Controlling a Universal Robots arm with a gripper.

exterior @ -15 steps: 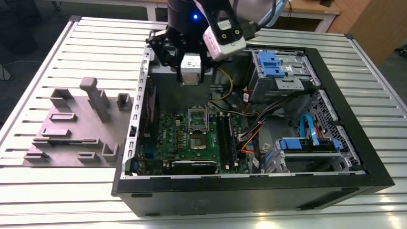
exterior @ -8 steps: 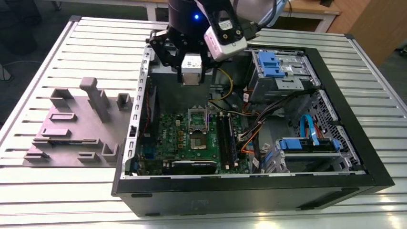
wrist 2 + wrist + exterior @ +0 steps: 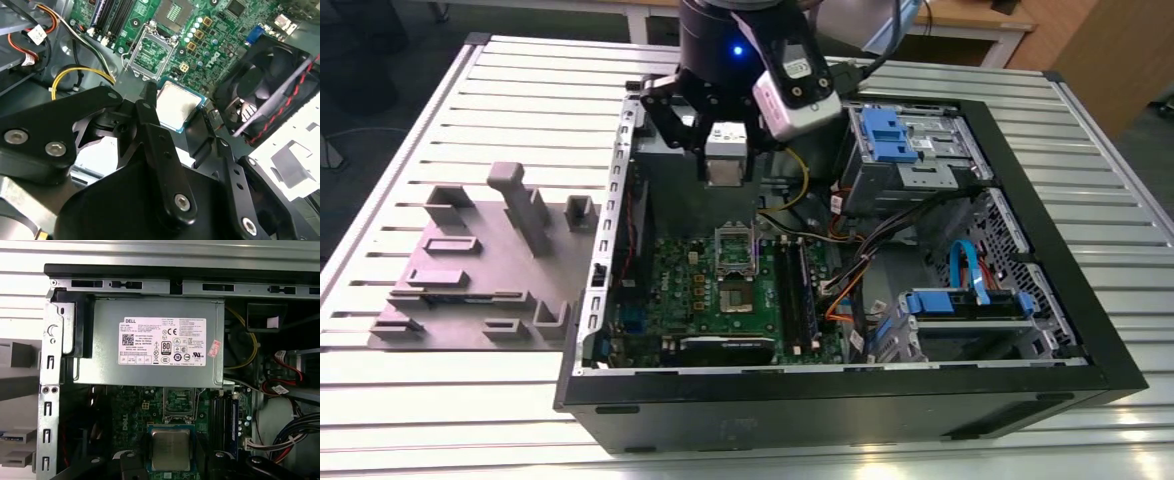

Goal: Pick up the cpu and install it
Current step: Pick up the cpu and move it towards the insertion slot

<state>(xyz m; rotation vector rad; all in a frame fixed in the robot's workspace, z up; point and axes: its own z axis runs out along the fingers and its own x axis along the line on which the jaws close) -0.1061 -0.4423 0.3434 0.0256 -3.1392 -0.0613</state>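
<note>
One cpu in gripper, over open case.

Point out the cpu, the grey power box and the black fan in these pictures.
cpu (image 3: 171,449), first wrist view, centre of its metal top.
power box (image 3: 150,340), first wrist view, on its white label.
fan (image 3: 257,86), second wrist view, on its dark hub.

One arm, one gripper with two fingers, one cpu. One open case on one slatted table. Inside the case: one green board, one socket frame, one grey power box with one white label and one small pink sticker, one black fan, two blue drive latches. Beside the case, on the exterior view's left, one grey fixture block with one upright post and several low holders
</note>
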